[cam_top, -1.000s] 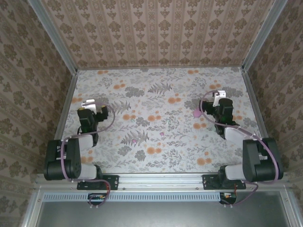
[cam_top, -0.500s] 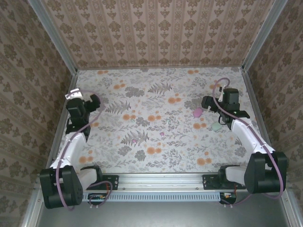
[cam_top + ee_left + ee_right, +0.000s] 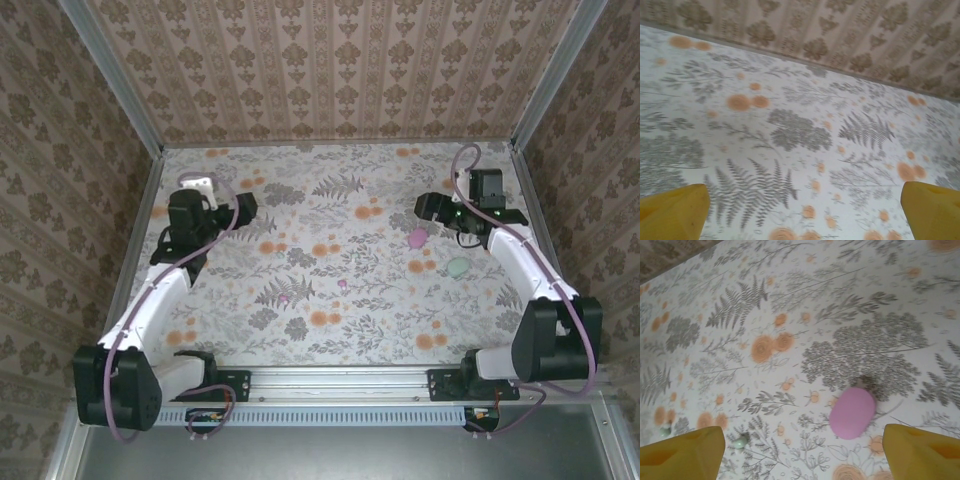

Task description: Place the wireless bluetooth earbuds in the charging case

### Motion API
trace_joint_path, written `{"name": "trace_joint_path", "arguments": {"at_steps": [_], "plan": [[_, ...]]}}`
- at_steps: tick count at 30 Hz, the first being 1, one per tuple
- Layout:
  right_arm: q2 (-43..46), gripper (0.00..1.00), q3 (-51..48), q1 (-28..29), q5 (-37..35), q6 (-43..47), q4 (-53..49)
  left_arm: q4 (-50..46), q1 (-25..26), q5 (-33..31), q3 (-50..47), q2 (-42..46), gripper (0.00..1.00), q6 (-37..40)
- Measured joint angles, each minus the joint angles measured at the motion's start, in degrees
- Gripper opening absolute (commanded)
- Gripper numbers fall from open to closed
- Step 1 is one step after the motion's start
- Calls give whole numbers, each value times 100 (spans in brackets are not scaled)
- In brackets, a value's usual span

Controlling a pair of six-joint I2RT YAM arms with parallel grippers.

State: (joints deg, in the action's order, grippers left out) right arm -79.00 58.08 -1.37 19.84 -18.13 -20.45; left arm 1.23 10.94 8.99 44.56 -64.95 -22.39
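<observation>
Right hand (image 3: 802, 452) spread wide near charging case (image 3: 852, 412)

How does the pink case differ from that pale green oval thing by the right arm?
Colour: the case is pink, the oval pale green. Place: the case lies farther back, close by the right gripper, whose jaws stand open; the oval lies nearer and more to the right. Size: from above the oval looks slightly bigger. Both are smooth rounded things lying on the table, neither held.
</observation>
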Motion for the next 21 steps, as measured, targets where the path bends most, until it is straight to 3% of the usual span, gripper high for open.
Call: {"name": "trace_joint_path", "arguments": {"at_steps": [5, 8, 10, 21], "plan": [[-448, 78, 391, 0, 426, 13, -197, -59, 553, -85, 173, -262, 100, -24], [-743, 69, 662, 2, 728, 42, -302, -83, 804, -155, 177, -343, 100, -81], [-1019, 70, 916, 20, 831, 101, -448, -74, 944, -192, 173, -354, 100, -129], [-2253, 72, 1742, 76, -149, 52, -1322, -39, 1158, -374, 96, -337, 100, -208]]}}
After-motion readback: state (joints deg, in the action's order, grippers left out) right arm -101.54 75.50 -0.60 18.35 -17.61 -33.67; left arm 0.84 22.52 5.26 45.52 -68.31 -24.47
